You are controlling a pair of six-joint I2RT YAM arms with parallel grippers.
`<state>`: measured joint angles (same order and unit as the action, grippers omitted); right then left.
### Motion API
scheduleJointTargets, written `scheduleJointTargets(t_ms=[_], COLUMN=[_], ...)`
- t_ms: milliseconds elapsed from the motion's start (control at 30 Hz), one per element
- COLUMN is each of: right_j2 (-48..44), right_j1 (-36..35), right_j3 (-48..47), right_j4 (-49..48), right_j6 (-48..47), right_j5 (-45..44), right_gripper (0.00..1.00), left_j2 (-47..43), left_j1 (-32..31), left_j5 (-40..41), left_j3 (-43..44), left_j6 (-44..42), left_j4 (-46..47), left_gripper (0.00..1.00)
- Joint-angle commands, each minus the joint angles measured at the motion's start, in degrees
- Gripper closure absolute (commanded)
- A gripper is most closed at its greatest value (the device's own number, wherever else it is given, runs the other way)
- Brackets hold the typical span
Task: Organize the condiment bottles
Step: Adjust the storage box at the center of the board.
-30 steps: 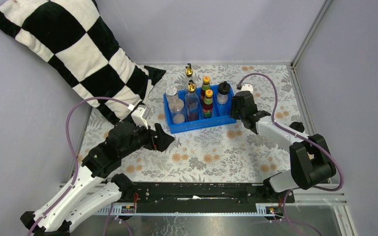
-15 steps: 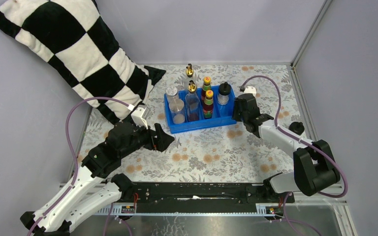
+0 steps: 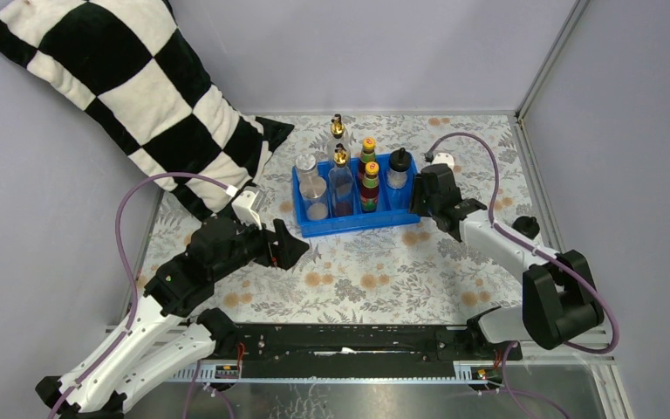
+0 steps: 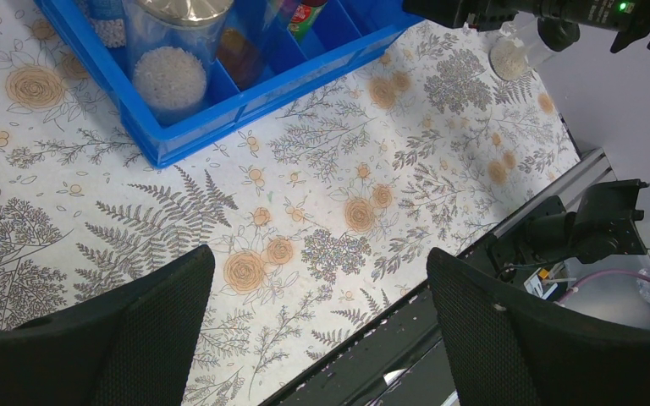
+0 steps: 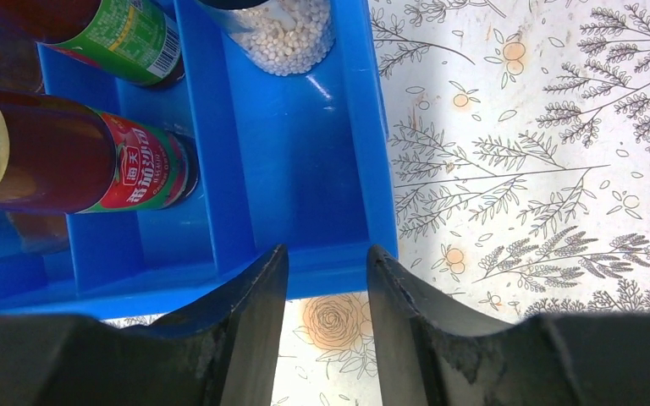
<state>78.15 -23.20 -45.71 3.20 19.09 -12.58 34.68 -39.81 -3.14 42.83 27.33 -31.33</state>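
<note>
Seven of the eight containers stand in the blue compartment tray (image 3: pixel 353 227). Two silver-lidded jars (image 3: pixel 314 188) are at its left end, then a gold-spouted bottle (image 3: pixel 341 179), two orange-capped sauce bottles (image 3: pixel 369 185), and a shaker of white grains (image 3: pixel 396 168) in the far half of the rightmost compartment. The near half of that compartment is bare. It looks like the slot meant for the black-capped shaker (image 4: pixel 509 56), which stands on the floral surface (image 3: pixel 375 271) well to the right of the tray, just beside the right forearm. The other gold-spouted bottle (image 3: pixel 337 128) stands behind the first in the tray. The right hand (image 5: pixel 326 254) hovers at the tray's near right corner, its fingers only narrowly apart, with the tray's near wall showing in the gap and nothing clamped. Whether a finger brushes the wall I cannot tell. To do this step well, I would lift the hand straight off the rim so the tray is not dragged, then spread the fingers wider. It should take the black-capped shaker round its clear body below the cap, keep it upright, and lower it into the bare slot without knocking its twin. The left hand (image 3: pixel 289 250) hangs over the surface off the tray's near left corner, spread fully and holding nothing.
</note>
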Motion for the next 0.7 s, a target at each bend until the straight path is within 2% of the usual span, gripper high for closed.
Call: scheduleJointTargets(t_ms=[0, 167, 333, 667], right_j2=[3.7, 9.5, 12.0, 6.0], right_j1=[0.5, 0.4, 0.4, 0.4], right_j3=[-4.3, -9.6, -9.4, -1.0], right_j4=[9.8, 10.4, 9.8, 10.1], right_j6=[-2.8, -5.2, -4.7, -1.4], right_j5=[-2.1, -1.8, 0.1, 2.3], right_gripper=[0.52, 0.52, 0.52, 0.52], left_j2=[-0.5, -0.7, -0.8, -0.6], left_j1=[-0.5, -0.5, -0.6, -0.7], left_j5=[0.2, 0.3, 0.5, 0.3], left_j3=[-0.1, -0.2, -0.1, -0.1], left_j6=[0.0, 0.0, 0.0, 0.0], left_j4=[2.1, 2.0, 2.0, 2.0], left_gripper=[0.01, 0.01, 0.01, 0.01])
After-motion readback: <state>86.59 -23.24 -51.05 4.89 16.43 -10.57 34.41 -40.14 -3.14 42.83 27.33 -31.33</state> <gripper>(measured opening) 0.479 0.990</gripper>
